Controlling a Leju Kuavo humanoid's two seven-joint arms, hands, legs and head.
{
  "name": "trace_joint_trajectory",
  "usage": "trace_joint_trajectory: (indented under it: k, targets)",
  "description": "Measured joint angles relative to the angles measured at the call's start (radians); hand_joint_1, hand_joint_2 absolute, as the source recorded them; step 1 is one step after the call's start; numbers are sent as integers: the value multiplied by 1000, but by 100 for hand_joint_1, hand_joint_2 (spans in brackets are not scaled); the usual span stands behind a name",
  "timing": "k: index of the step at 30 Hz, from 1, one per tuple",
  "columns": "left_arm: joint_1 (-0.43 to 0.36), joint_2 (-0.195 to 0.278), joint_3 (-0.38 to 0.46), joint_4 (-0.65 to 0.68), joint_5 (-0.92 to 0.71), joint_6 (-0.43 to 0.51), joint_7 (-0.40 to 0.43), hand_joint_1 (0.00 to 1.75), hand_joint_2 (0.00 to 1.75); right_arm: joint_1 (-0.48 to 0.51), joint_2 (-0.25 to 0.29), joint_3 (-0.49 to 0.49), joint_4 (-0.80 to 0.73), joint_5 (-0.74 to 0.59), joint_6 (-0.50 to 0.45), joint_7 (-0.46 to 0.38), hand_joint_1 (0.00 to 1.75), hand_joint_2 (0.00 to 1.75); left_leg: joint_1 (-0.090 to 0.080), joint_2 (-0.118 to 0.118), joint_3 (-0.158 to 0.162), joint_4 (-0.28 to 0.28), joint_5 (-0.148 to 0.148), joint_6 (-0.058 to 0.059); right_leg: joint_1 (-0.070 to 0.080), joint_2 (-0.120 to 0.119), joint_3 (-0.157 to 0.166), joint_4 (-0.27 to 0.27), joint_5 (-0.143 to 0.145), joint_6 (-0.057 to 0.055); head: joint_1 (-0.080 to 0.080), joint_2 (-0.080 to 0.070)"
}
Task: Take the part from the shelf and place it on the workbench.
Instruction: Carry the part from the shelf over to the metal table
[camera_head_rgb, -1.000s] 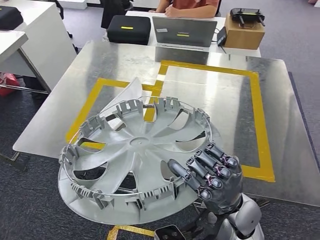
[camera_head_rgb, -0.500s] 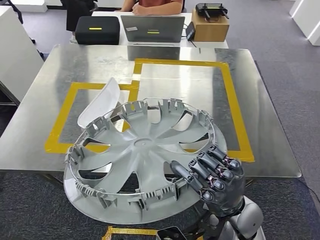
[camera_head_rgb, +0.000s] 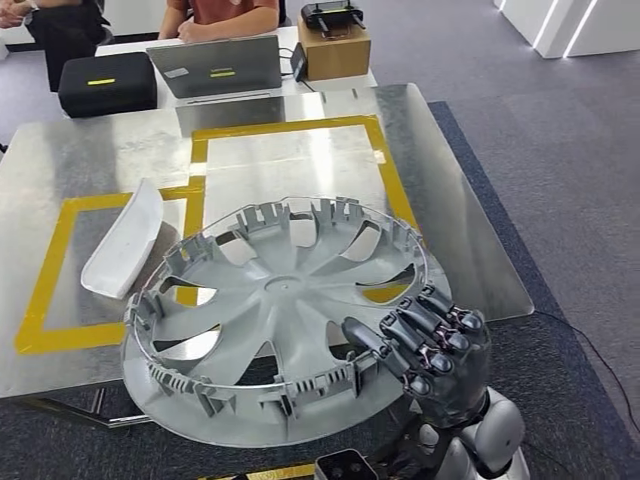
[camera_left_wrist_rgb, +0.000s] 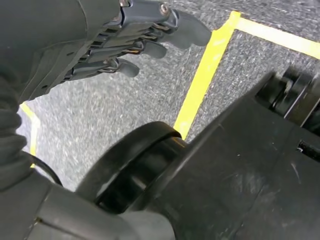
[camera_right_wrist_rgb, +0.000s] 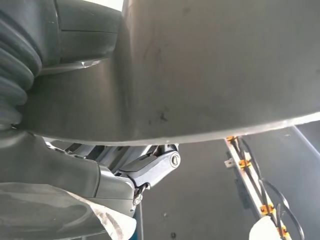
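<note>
1. Right hand (camera_head_rgb: 434, 350) at the lower right of the head view: dark fingers (camera_head_rgb: 411, 335) curl over the near rim of the large round grey plastic wheel cover (camera_head_rgb: 279, 310), thumb side hidden underneath. Grasping the cover, then, at one edge alone.
2. Left hand (camera_left_wrist_rgb: 124, 35) at the upper left of the left wrist view, hanging over grey carpet and yellow floor tape (camera_left_wrist_rgb: 203, 70): fingers loosely curled, nothing in them.
3. Wheel cover in mid-frame, ribbed inner side up, roughly level, its far half over the shiny metal worktop (camera_head_rgb: 453, 230), its near half beyond the worktop's front edge. Contact with the surface: cannot tell.
4. Best carried further forward, toward the yellow-taped rectangle (camera_head_rgb: 389, 170), until the whole disc lies above metal.
5. Worth steering clear of the white curved plastic part (camera_head_rgb: 124, 240) lying at the left, just beside the cover's rim.
6. Best kept level during lowering; a one-sided hold probably lets the far rim droop and strike first.
7. Release wisest only with the rim resting flat, then withdrawal low and backward to avoid dragging the clips.
</note>
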Motion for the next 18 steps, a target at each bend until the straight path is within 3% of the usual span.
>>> trace_joint_trajectory:
  k: [2, 5, 7, 8, 10, 11, 12, 13, 16, 18]
  targets:
    - [-1, 1, 0, 1, -1, 2, 0, 0, 175, -4, -1, 0, 0, 0, 0, 0, 175, 175, -3, -12, 43, -107, 38, 10, 3, 12, -3, 3, 0, 5, 0, 0]
    - [-1, 0, 0, 1, -2, 3, 0, 0, 175, -11, -4, 0, 0, 3, 0, 0, 175, 175, -4, -14, 49, -136, 42, 17, 2, 15, -11, 3, 3, 22, 1, 0]
    - [-2, -1, 0, 2, -3, 3, 0, 0, 175, -14, -6, 0, -1, 3, 0, 0, 175, 175, 1, -9, 50, -145, 50, 25, 2, -7, -26, 26, -17, 32, 4, 0]
    - [-2, -1, 0, 2, -3, 3, 0, 0, 175, -17, -7, 0, -1, 3, 0, 0, 175, 175, 3, -5, 51, -149, 53, 29, 1, -24, -46, 67, -43, 37, 6, 0]
    - [0, -2, 0, 2, -4, 3, 0, 0, 175, -22, -8, 0, 0, 4, 0, 0, 175, 175, 3, 3, 49, -149, 53, 32, -3, -51, -107, 198, -109, 47, 12, 0]
    - [1, -2, 1, 2, -4, 3, 0, 0, 175, -23, -9, 0, 1, 4, 0, 0, 175, 175, 3, 8, 48, -149, 53, 32, -6, -55, -133, 257, -130, 51, 12, 0]
    - [2, -2, 1, 2, -4, 3, 0, 0, 175, -23, -10, 0, 1, 5, 0, 0, 175, 175, 3, 12, 48, -148, 53, 32, -9, -57, -145, 285, -133, 55, 12, 0]
    - [2, -2, 1, 2, -3, 3, 0, 0, 175, -23, -11, 0, 2, 7, 0, 0, 175, 175, 3, 15, 48, -148, 52, 31, -11, -59, -137, 273, -117, 57, 13, 0]
    - [2, -2, 1, 2, -4, 3, 0, 0, 175, -25, -12, 0, 3, 10, 0, 0, 175, 175, 2, 18, 50, -144, 47, 21, -14, -74, -32, 77, -33, 57, 13, 0]
    - [2, -1, 1, 2, -4, 3, 0, 0, 175, -28, -12, 0, 4, 10, 0, 0, 175, 175, -3, 18, 48, -139, 44, 15, -14, -82, 9, 4, -19, 52, 10, 0]
